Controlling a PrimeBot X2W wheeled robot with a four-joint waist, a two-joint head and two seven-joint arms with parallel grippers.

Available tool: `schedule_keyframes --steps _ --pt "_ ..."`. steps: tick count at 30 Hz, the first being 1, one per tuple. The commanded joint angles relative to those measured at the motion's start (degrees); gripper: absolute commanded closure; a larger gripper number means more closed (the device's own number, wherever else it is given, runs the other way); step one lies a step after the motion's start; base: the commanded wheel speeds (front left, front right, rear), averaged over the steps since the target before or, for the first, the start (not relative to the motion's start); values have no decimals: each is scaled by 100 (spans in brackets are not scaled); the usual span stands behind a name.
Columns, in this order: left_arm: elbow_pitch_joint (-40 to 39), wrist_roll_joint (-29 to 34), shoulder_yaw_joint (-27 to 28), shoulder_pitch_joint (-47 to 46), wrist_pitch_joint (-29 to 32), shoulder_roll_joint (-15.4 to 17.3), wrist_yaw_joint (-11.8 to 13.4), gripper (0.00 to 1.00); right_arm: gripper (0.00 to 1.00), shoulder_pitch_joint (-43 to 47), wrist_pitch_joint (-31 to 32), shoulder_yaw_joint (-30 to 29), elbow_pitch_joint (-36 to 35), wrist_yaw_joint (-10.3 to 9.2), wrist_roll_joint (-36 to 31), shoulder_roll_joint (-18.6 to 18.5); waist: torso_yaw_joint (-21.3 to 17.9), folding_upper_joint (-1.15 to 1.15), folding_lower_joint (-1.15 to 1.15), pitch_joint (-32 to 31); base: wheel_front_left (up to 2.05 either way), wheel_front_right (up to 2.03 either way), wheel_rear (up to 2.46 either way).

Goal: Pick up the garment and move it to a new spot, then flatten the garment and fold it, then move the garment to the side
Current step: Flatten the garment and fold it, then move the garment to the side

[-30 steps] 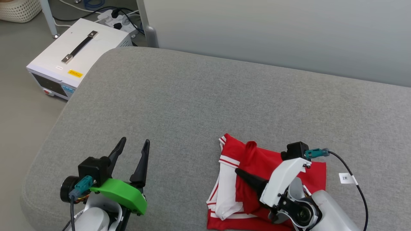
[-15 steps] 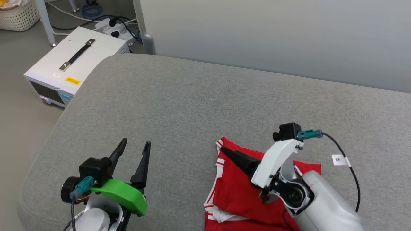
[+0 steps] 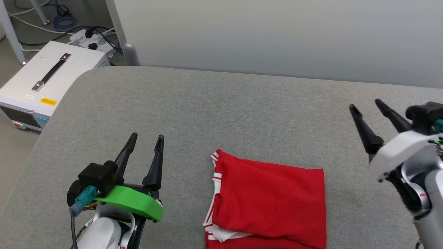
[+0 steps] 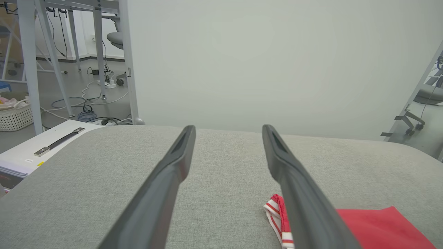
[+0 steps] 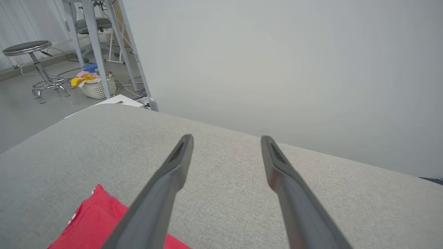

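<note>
Lying folded on the grey cushion [image 3: 214,103]: the garment [image 3: 270,197], a rough rectangle, red side up. Red-and-white stripe trim runs along its left edge, and a white layer peeks out at the lower left corner. Its bottom edge is cut off by the head view's lower border.

Left gripper [image 3: 147,136] sits left of the garment, near but not touching. Its fingers are spread with nothing between them. The left wrist view confirms it: left gripper [image 4: 228,128] has a clear gap with bare cushion behind, and the garment's [image 4: 377,224] striped corner shows past the right-hand finger.

Right gripper [image 3: 364,103] is off to the garment's right, well apart from it, fingers spread and empty. In the right wrist view the right gripper [image 5: 226,137] shows a wide gap, with the garment [image 5: 93,221] at lower left, clear of the fingers.

On the floor at left are a white equipment box [image 3: 45,79] with a black handle and a power strip [image 3: 88,38] behind it. A pale panel [image 3: 277,34] stands behind the cushion. Further back are a laundry basket [image 5: 97,86] and a stool [image 5: 34,48].
</note>
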Motion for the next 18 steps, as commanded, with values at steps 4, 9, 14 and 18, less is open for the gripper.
schedule_keyframes --steps 4,9,14,18 --pt "-111 238 199 147 -32 -203 -136 0 0 557 -444 -410 -497 2 -380 -201 -174 0 0 115 0 0 0" --pt "-231 474 484 242 -32 -431 -298 0 0 1222 -928 -851 -1012 2 -640 -4 -268 0 0 183 0 0 0" --pt "-292 743 709 386 -32 -677 -473 0 0 1785 -1349 -1139 -1366 2 -907 447 -297 0 0 237 0 0 0" --pt "-220 1047 880 489 -32 -929 -685 0 0 2188 -1669 -1364 -1446 2 -1268 1028 -301 0 0 292 0 0 0"
